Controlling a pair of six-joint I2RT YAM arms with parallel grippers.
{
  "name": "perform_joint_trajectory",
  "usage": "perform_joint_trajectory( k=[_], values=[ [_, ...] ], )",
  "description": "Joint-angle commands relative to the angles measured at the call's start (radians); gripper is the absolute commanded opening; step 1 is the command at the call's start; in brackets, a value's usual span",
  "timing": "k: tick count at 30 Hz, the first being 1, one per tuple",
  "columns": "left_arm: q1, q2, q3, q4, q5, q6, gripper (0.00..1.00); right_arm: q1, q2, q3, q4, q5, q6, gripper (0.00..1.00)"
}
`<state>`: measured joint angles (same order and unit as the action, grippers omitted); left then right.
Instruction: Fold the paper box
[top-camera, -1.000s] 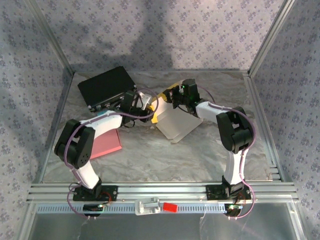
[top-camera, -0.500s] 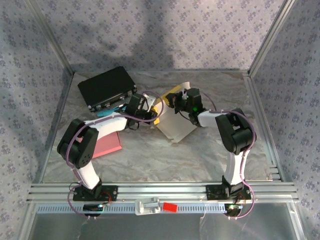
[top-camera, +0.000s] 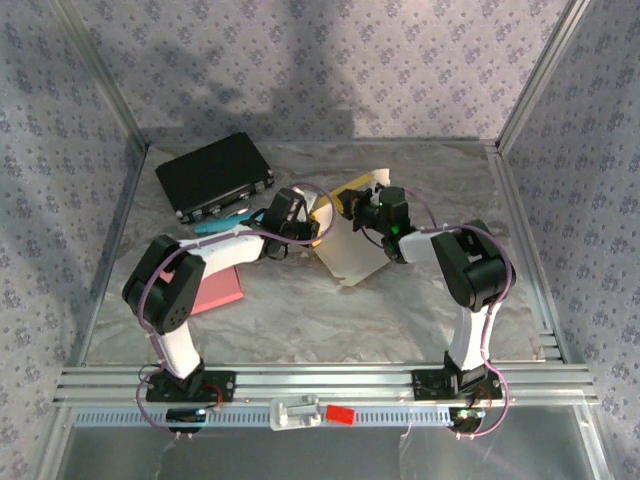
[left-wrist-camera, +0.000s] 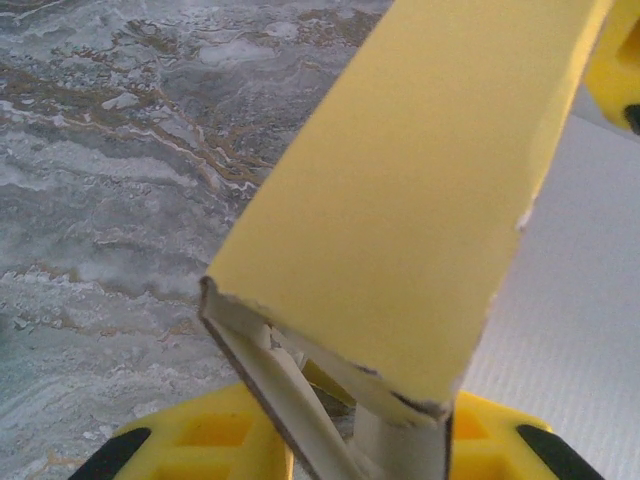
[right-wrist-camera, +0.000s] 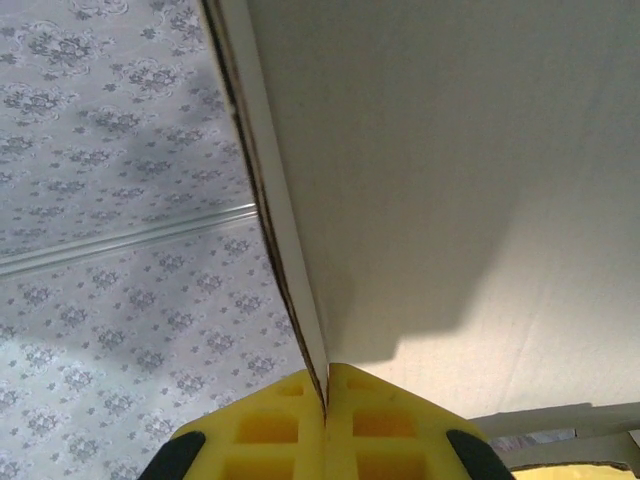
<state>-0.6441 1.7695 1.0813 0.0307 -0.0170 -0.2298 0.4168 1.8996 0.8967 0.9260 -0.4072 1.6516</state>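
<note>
readable text: none | labels, brands: none legible | numbers, signs: none legible

Yellow-and-white paper box (top-camera: 350, 255), part-folded, flaps raised, mid-table

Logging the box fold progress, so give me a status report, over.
Left gripper pinching yellow flap of box. Right gripper shut on its white panel edge. Black case behind, apart.

Paper box (top-camera: 352, 250) sits mid-table. Left gripper (top-camera: 308, 222) at its left edge, right gripper (top-camera: 360, 205) at its far edge. Flat case (top-camera: 213, 175) behind-left of the box; thin pad (top-camera: 215, 290) near-left.
</note>
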Motion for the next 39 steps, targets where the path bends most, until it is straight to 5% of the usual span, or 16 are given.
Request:
perform_joint_trajectory(
  k=[1, 27, 39],
  values=[
    [-0.011, 0.034, 0.029, 0.027, -0.063, -0.059, 0.24, 0.03, -0.003, -0.031, 0.009, -0.003, 0.047, 0.0],
    [-0.073, 0.133, 0.103, -0.015, -0.281, -0.178, 0.0, 0.094, -0.02, -0.062, 0.061, 0.118, 0.151, 0.0],
    [-0.076, 0.173, 0.142, -0.04, -0.287, -0.184, 0.08, 0.092, -0.031, -0.068, 0.042, 0.114, 0.155, 0.0]
  ],
)
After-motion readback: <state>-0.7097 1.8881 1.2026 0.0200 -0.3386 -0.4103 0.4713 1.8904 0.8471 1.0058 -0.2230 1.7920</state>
